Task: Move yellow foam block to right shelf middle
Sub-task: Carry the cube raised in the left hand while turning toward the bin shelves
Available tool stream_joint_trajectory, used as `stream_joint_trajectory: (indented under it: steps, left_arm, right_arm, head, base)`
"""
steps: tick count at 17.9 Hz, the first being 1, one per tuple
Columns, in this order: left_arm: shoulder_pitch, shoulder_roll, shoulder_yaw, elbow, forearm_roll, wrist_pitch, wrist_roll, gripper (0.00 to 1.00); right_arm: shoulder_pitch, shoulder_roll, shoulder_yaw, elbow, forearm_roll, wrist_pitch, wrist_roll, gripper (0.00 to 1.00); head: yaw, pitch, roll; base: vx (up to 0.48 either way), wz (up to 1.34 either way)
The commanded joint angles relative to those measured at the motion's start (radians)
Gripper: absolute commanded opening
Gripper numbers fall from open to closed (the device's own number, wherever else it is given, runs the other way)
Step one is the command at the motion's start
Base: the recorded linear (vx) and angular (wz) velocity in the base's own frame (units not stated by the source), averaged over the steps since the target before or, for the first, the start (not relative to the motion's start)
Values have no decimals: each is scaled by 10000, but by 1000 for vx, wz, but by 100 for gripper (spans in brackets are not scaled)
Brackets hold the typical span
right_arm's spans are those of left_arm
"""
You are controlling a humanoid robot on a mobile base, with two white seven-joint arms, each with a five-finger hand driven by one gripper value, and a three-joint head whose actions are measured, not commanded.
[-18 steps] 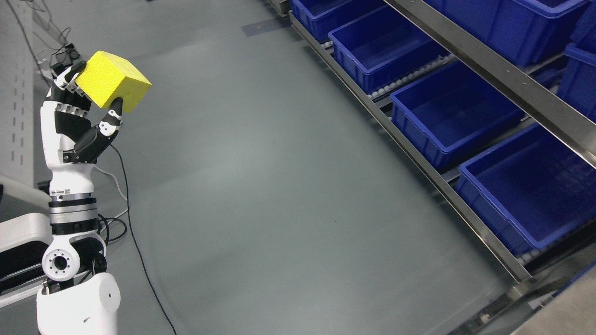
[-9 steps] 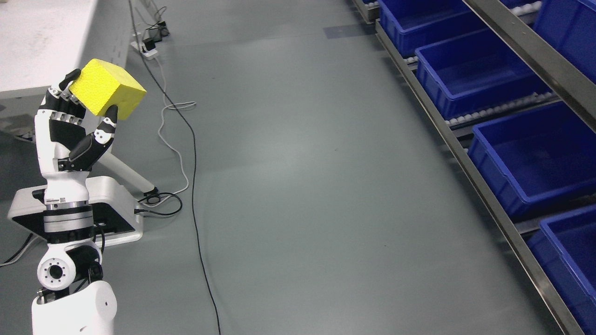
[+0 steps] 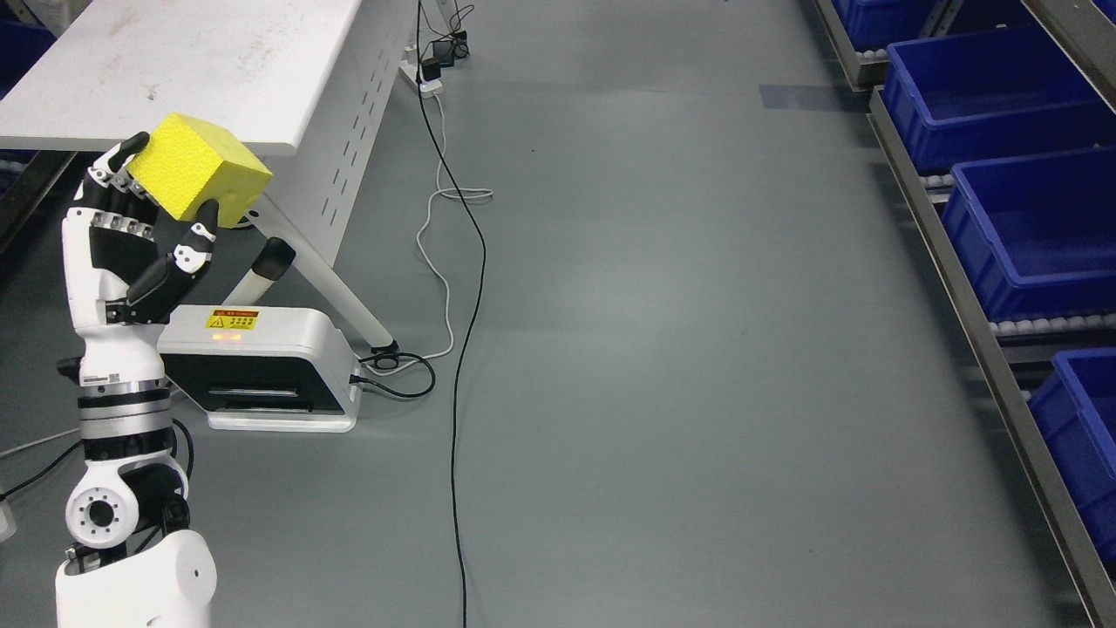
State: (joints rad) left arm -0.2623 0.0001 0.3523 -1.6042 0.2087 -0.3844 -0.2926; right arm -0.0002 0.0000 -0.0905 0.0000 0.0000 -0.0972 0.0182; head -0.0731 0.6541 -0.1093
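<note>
View swung leftward since a moment ago, white table (image 3: 218,70) now visible, left hand (image 3: 131,235) raised at left, fingers clamped around yellow foam block (image 3: 199,177), blue bins (image 3: 1029,218) far right, well apart.

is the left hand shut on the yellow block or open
Shut on it: the left hand has fingers and thumb clamped around the yellow foam block, holding it raised.

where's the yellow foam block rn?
Head view, upper left: the yellow foam block is held up in the left hand, in front of the white table edge, far from the blue bins.
</note>
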Motion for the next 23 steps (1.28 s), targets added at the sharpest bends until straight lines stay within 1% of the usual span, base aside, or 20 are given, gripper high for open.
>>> stream_joint_trajectory:
  steps: [1, 7, 23]
  left_arm:
    - [16, 174, -56, -81, 14, 25, -20, 2]
    - [31, 174, -210, -81, 14, 25, -20, 2]
    - [46, 174, -287, -81, 14, 25, -20, 2]
  right_arm:
    - [-29, -175, 0, -174, -15, 5, 2, 100]
    - [-29, -175, 0, -174, -15, 5, 2, 100]
    - [-29, -175, 0, -174, -15, 5, 2, 100]
  head:
    - [0, 0, 0]
    - [0, 0, 0]
    - [0, 0, 0]
  base:
    - [268, 188]
    - [275, -24]
    - [342, -334]
